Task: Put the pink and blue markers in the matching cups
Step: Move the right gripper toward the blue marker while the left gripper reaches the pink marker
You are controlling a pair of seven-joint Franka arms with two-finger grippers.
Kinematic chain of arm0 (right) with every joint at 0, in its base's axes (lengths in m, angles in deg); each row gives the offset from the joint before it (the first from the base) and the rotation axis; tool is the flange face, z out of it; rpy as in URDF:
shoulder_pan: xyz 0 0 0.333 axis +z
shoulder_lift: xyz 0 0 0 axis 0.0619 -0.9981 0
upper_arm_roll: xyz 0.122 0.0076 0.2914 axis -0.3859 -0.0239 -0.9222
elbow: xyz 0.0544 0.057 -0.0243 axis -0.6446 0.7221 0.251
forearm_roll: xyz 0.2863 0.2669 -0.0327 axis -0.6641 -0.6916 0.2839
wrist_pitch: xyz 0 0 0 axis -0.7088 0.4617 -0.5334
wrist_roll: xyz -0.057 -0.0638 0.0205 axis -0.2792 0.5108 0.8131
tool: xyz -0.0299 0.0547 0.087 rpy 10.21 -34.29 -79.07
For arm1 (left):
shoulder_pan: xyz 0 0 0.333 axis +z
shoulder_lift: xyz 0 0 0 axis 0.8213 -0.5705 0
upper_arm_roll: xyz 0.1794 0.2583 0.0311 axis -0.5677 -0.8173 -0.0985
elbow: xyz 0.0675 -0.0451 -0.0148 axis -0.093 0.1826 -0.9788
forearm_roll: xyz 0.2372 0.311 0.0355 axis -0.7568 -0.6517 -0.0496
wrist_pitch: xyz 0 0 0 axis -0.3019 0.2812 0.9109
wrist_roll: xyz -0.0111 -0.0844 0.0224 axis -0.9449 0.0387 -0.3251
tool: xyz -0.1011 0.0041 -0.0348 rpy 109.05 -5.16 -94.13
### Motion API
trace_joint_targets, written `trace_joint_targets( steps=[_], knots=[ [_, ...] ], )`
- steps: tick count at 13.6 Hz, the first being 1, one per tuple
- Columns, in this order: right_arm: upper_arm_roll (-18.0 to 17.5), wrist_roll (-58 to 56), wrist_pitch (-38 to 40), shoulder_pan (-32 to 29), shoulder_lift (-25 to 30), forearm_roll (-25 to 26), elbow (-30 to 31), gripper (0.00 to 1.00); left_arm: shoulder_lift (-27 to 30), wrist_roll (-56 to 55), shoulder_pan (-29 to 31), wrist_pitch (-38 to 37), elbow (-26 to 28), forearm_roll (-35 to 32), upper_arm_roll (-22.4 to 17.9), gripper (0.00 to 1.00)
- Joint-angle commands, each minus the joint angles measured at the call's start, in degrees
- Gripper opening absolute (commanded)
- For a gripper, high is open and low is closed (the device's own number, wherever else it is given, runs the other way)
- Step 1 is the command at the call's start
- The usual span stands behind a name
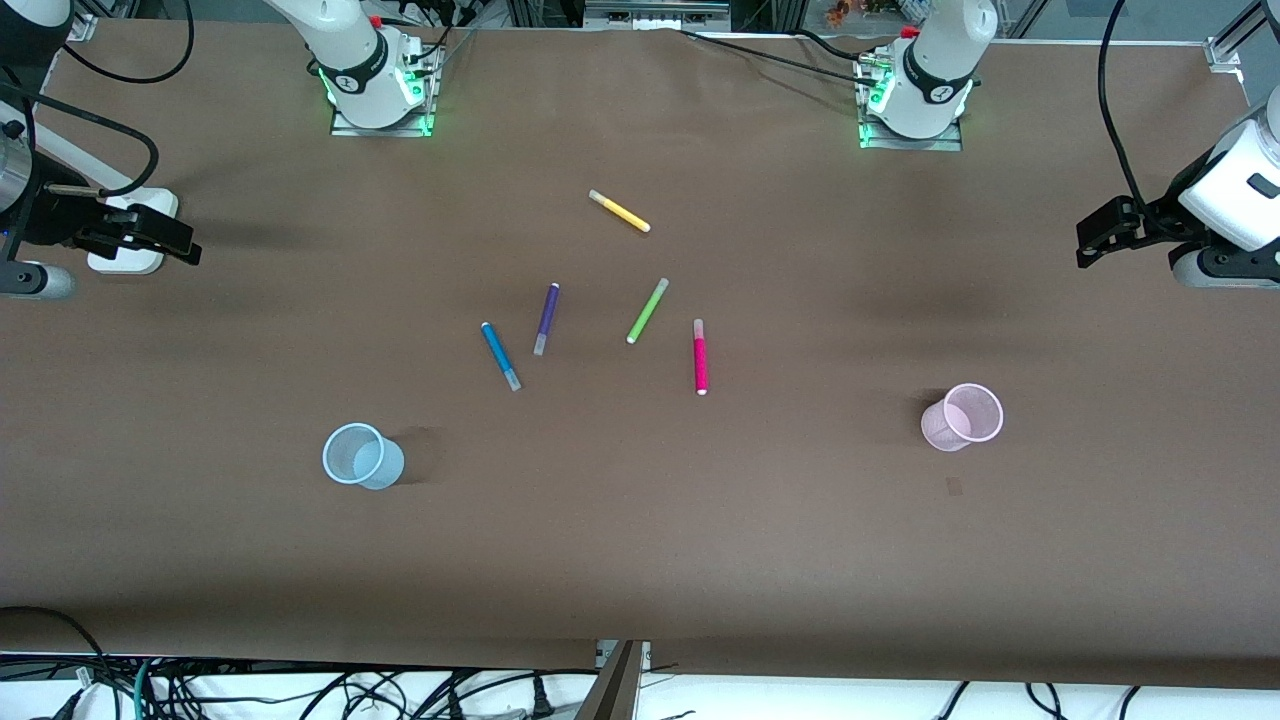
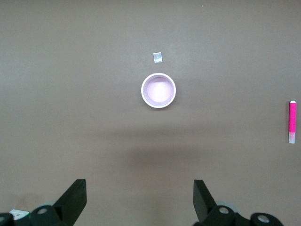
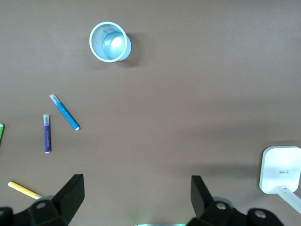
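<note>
The pink marker [image 1: 700, 357] lies mid-table; it also shows in the left wrist view [image 2: 292, 122]. The blue marker [image 1: 500, 355] lies beside a purple pen, toward the right arm's end, and shows in the right wrist view [image 3: 65, 112]. The pale pink cup [image 1: 963, 417] stands upright toward the left arm's end, seen from above in the left wrist view [image 2: 158, 90]. The pale blue cup [image 1: 362, 456] stands toward the right arm's end and shows in the right wrist view [image 3: 110, 42]. My left gripper [image 2: 140, 197] is open and empty, high at the left arm's end of the table [image 1: 1100, 240]. My right gripper [image 3: 136, 195] is open and empty, high at the right arm's end [image 1: 160, 238].
A purple pen [image 1: 546, 318], a lime-green pen [image 1: 647, 311] and a yellow pen [image 1: 620, 211] lie among the markers. A white block [image 1: 130, 262] sits on the table under my right gripper. A small pale tag [image 2: 158, 57] lies by the pink cup.
</note>
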Motion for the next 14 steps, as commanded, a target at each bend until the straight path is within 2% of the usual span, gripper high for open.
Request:
trace_joint_targets(
  steps=[1,6,7,12,14],
  knots=[
    [-0.71,0.14,1.43,-0.53,-0.65,1.03,-1.68,1.00,-0.76,1.38,0.01,-1.24,-1.88,1.33,-0.19,1.00],
    [-0.80,0.14,0.82,-0.35,-1.26,0.78,-1.68,1.00,-1.55,1.20,-0.25,-1.24,-1.79,1.42,-0.10,1.00],
    [-0.97,0.40,0.64,-0.26,-2.05,0.34,-1.68,1.00,-2.51,1.11,-1.91,-1.50,-1.79,1.50,-0.10,1.00],
    [-1.50,1.10,-2.95,7.99,-10.12,0.17,-1.59,1.00,-10.06,0.77,-6.31,-4.49,-1.70,2.56,1.04,1.00],
    [-1.50,0.76,-7.16,11.33,-15.39,-0.01,-1.68,1.00,-13.23,0.41,-8.94,0.75,-1.70,3.17,1.04,1.00]
  ],
)
